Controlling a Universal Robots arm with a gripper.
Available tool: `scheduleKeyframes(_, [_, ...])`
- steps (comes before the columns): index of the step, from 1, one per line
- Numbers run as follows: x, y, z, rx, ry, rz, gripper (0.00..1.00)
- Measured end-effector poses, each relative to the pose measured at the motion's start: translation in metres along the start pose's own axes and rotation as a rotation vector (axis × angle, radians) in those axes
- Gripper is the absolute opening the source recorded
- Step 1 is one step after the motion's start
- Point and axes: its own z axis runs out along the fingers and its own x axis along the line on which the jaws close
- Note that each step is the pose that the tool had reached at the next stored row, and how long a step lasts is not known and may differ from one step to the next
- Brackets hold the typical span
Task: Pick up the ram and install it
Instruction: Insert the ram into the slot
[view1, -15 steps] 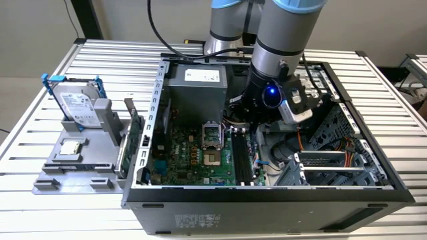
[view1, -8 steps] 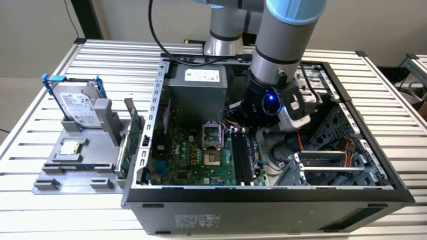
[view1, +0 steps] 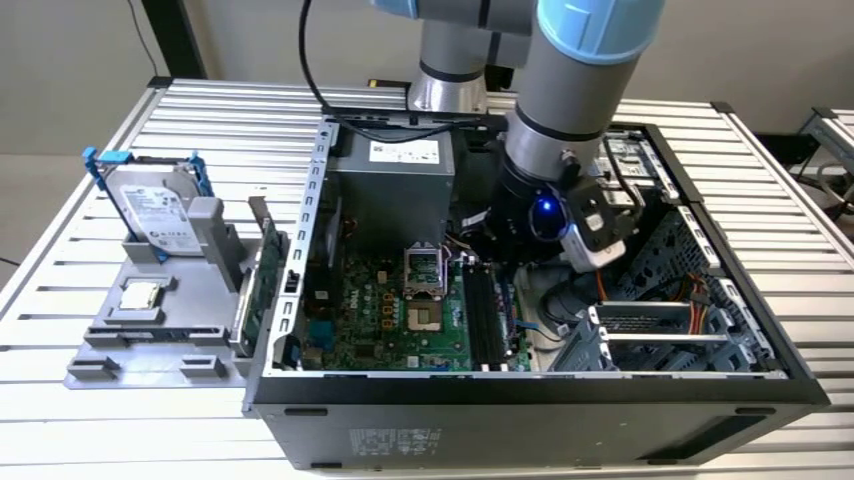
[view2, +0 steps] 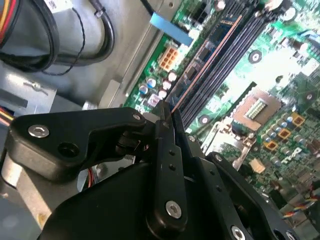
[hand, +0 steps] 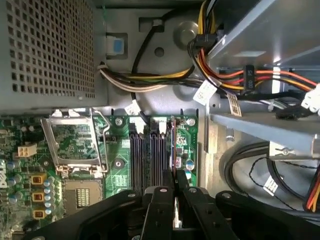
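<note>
Black gripper (hand: 174, 189) fingers are pinched in tight on the ram (hand: 173, 145), and the thin board runs out edge-on from between the fingertips, lined up with the dark memory slots (hand: 147, 155) on the green motherboard (hand: 120, 165). In the first wrist view the ram stands in the slot row on the side nearest the case's cable bay, parallel to the empty slots beside it; whether it is fully seated I cannot tell. In the second wrist view the same stick (view2: 200, 67) shows as a coppery line running away from the fingers (view2: 167, 150) along the black slots (view2: 235, 45), with the open processor socket (view2: 257, 107) just beside them.

Over in the exterior view, the arm (view1: 574, 90) reaches down into the open computer case (view1: 534, 400), wrist deep inside at the right edge of the board, a blue light glowing on it. The memory slots (view1: 483, 320) lie right below the wrist. The case lies on its side on a slatted metal table (view1: 801, 250), its open face up.

Toward the exterior view's left, a grey parts tray (view1: 147, 355) sits on the table just beside the case. It carries a hard drive (view1: 154, 210) standing upright in a blue frame, a small square processor chip (view1: 140, 295) lying flat, and a green expansion card (view1: 267, 265) standing on edge at the tray's side nearest the case
</note>
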Motion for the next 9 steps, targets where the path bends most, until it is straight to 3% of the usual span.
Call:
scheduleKeyframes(4, [0.0003, -0.011, 0.0002, -0.0001, -0.0001, 0.002, 0.0])
scheduleKeyframes(9, [0.0041, -0.0121, 0.0008, -0.0003, 0.0, 0.005, 0.0])
